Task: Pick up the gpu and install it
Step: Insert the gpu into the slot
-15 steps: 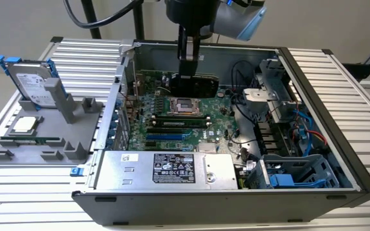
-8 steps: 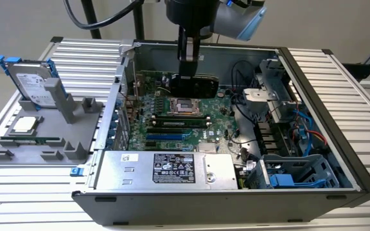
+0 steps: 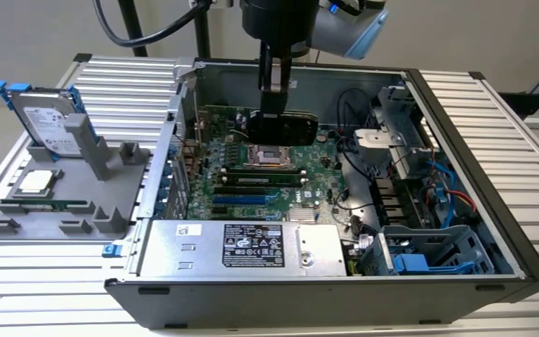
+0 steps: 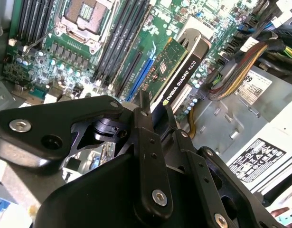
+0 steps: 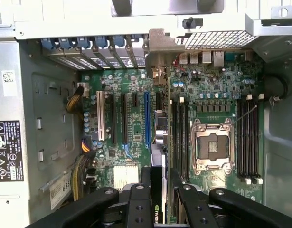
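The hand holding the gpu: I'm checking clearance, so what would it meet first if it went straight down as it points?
Probably the motherboard: the hand holds the gpu edge-down above the expansion slots beside the blue slot. Depth is unclear.

The robot arm [image 3: 279, 17] has a dark round body and a light blue-grey joint cap beside it, with a thick black cable looping away. The gripper [image 4: 150, 118] is matte black, made from flat linked bars with rounded ends. Small silver screws and round holes are on these bars in both wrist views.
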You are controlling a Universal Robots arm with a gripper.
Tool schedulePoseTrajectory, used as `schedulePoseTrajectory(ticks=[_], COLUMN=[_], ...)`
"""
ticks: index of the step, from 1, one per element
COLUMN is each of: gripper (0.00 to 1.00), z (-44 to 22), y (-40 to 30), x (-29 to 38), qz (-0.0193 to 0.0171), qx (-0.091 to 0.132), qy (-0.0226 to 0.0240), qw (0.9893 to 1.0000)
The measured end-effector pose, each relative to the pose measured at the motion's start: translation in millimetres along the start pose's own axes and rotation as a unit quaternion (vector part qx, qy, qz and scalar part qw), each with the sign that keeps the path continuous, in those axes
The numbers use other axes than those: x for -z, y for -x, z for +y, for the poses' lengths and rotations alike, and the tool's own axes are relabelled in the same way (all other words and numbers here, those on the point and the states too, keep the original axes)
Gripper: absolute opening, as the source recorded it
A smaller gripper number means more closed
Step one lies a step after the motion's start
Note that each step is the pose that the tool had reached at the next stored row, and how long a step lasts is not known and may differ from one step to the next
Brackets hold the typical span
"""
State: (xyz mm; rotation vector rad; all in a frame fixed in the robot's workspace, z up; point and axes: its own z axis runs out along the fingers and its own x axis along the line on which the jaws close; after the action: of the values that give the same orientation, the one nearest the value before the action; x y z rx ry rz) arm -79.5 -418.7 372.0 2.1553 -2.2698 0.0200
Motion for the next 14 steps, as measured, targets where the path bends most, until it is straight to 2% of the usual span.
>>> schedulePoseTrajectory(ticks=[14], gripper=[0.00], z=[0.0], y=[0.0], x=[-1.5], qz=[0.0002], qx=[0.000], qy=[0.0004], qw=[1.0000])
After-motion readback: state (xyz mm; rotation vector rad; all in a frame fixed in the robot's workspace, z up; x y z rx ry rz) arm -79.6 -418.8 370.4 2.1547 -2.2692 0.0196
